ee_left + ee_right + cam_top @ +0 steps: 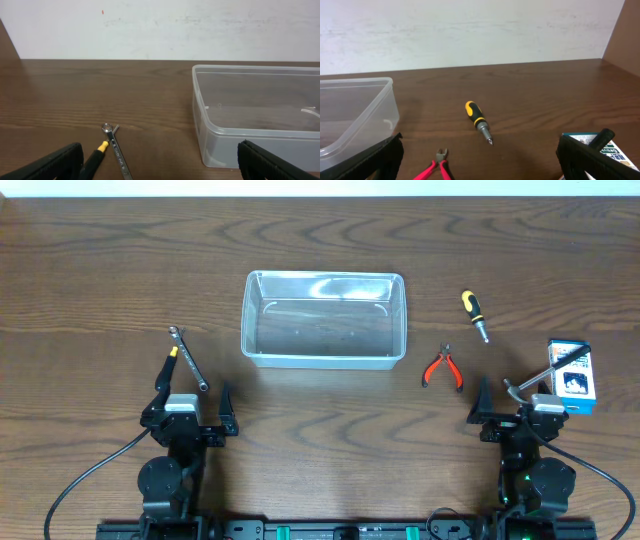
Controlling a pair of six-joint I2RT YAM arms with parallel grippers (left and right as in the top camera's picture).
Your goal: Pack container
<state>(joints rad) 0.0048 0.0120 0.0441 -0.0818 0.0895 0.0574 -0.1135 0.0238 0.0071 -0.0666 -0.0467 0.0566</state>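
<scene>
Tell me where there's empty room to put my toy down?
Bare wood lies in front of the clear plastic tub, between silver wrench and red-handled pliers. Crowded right: pliers, yellow-and-black screwdriver, blue-and-white cardboard box.

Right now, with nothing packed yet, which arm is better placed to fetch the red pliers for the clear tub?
The right arm, probably. The red pliers lie just ahead of the open right gripper, on its side of the container. The left gripper sits beyond the container.
</scene>
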